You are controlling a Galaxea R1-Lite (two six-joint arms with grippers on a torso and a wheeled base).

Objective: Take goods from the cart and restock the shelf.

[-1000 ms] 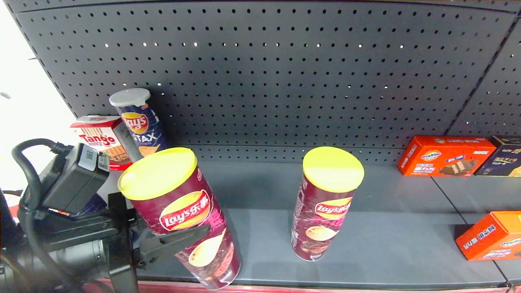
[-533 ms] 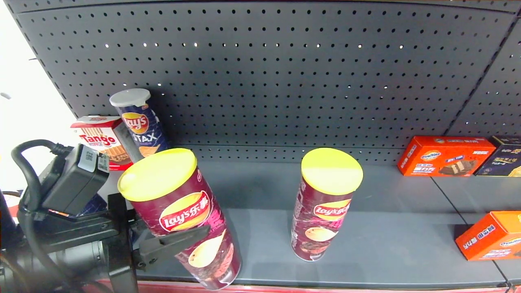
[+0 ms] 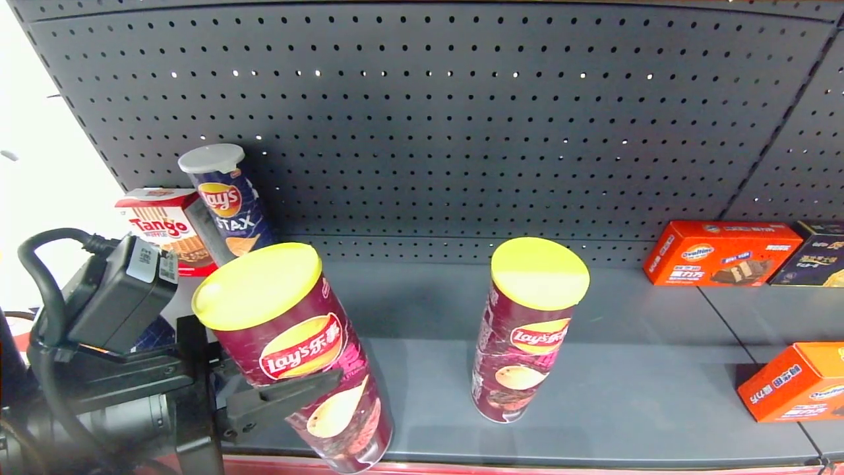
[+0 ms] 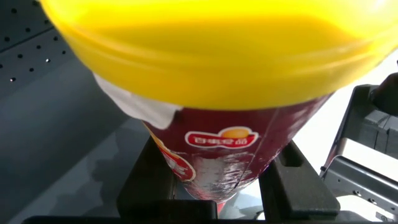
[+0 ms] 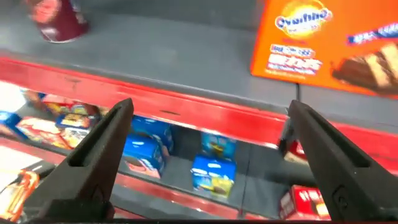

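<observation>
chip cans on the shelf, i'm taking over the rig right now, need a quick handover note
Left gripper: shut on a maroon chip can with a yellow lid, tilted, its base at the front left lip of the shelf.
Right gripper: open and empty, in front of the shelf's edge near an orange box.
Done: a second maroon can stands upright mid-shelf.
Left: stand the held can upright on the shelf, probably beside the other one, then release it and go back to the cart for more goods.
</observation>
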